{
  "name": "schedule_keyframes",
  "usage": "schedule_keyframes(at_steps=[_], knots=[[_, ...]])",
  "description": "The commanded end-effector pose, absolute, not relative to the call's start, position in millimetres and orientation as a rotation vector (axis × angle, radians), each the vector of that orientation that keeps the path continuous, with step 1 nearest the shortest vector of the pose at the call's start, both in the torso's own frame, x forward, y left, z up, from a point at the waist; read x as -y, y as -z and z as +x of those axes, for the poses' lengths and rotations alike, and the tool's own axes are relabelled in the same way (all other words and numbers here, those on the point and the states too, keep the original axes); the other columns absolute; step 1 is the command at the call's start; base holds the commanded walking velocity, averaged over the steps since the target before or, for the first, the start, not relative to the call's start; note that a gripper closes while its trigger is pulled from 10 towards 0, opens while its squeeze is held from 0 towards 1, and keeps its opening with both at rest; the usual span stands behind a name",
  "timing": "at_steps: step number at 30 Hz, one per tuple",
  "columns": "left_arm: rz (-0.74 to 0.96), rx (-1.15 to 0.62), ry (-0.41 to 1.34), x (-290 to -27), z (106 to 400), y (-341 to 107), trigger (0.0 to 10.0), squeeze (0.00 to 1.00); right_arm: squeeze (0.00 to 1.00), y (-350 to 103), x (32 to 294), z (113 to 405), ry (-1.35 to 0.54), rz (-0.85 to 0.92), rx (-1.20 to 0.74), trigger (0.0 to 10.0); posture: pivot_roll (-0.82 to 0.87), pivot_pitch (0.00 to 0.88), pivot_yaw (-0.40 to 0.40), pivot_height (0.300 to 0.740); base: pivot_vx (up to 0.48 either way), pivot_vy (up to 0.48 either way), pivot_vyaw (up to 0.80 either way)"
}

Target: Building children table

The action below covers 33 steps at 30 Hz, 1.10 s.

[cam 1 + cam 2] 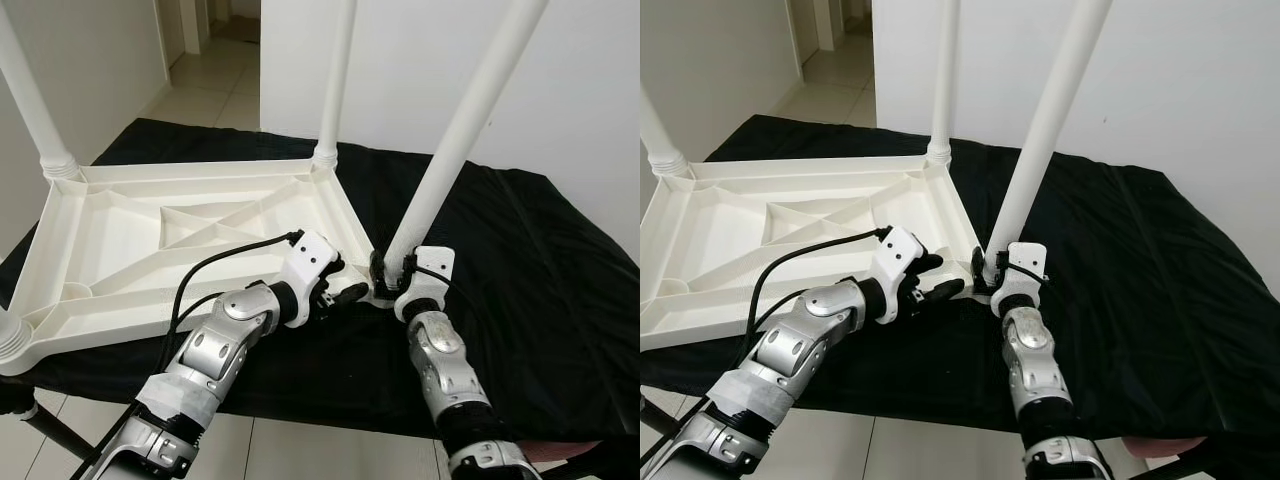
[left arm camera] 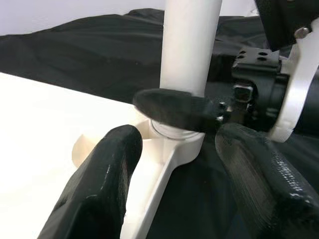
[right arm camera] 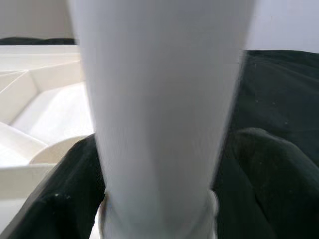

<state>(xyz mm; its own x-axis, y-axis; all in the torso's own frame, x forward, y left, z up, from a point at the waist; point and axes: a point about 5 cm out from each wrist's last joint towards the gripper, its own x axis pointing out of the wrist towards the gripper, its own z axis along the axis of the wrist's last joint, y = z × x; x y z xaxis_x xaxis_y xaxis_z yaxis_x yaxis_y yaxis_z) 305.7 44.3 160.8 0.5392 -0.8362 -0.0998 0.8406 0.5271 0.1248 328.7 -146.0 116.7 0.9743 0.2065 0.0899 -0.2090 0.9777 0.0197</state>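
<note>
**Seating the last leg at the near right corner**

We have the white tabletop [image 1: 180, 250] lying upside down on the black cloth [image 1: 540, 260], ribs up, with legs already standing at its other corners. The leg [image 1: 455, 140] we are working on stands in the socket [image 2: 174, 137] at the tabletop's near right corner; its long axis rises from that corner and leans slightly to the right.

Our right gripper [image 1: 392, 272] is clenched around the base of this leg, just above the socket, the forearm reaching straight forward from below. It is the nearer arm and the one doing the work.

Our left gripper [image 1: 345, 295] sits just left of the socket, at the tabletop's near edge, fingers [image 2: 99, 189] spread and grasping nothing, pointing right toward the leg's base. We judge the leg needs pressing or twisting straight along its axis to seat.
</note>
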Motion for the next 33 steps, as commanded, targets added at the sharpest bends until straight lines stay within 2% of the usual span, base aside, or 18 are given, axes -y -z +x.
schedule_keyframes(at_steps=[1,9,15,20,21,23,24,25,33], knots=[[0.177,-0.025,1.056,-39,304,-162,10.0,0.00,0.00,-116,151,328,-0.283,0.015,0.078,10.0,-0.03,0.000,-0.049,0.740,0.000,0.000,0.00],[0.167,-0.027,1.098,-32,296,-161,10.0,0.00,0.00,-121,158,335,-0.459,-0.053,0.064,10.0,-0.03,0.000,-0.045,0.740,0.000,0.000,0.00],[0.163,-0.029,1.122,-27,291,-160,10.0,0.00,0.00,-123,148,344,-0.599,-0.082,0.038,10.0,-0.03,0.000,-0.045,0.740,0.000,0.000,0.00],[0.163,-0.027,1.122,-26,290,-160,10.0,0.00,0.00,-120,141,347,-0.643,-0.093,0.017,10.0,-0.02,0.000,-0.053,0.740,0.000,0.000,0.00],[0.164,-0.028,1.118,-28,290,-160,10.0,0.00,0.00,-116,135,346,-0.681,-0.076,0.001,9.2,-0.01,0.000,-0.055,0.740,0.000,0.000,0.00],[0.164,-0.029,1.117,-28,290,-160,10.0,0.00,0.00,-116,134,346,-0.689,-0.070,-0.003,9.2,-0.01,0.000,-0.055,0.740,0.000,0.000,0.00],[0.164,-0.029,1.116,-28,290,-160,10.0,0.00,0.00,-113,133,346,-0.695,-0.078,-0.013,1.2,-0.01,0.000,-0.058,0.740,0.000,0.000,0.00],[0.165,-0.028,1.115,-28,290,-160,10.0,0.00,0.00,-110,133,346,-0.692,-0.078,-0.027,0.0,-0.01,0.000,-0.060,0.740,0.000,0.000,0.00],[0.159,-0.030,1.114,-28,289,-161,10.0,0.00,0.00,-104,140,344,-0.678,-0.053,-0.046,0.0,-0.02,0.000,-0.060,0.740,0.000,0.000,0.00]])
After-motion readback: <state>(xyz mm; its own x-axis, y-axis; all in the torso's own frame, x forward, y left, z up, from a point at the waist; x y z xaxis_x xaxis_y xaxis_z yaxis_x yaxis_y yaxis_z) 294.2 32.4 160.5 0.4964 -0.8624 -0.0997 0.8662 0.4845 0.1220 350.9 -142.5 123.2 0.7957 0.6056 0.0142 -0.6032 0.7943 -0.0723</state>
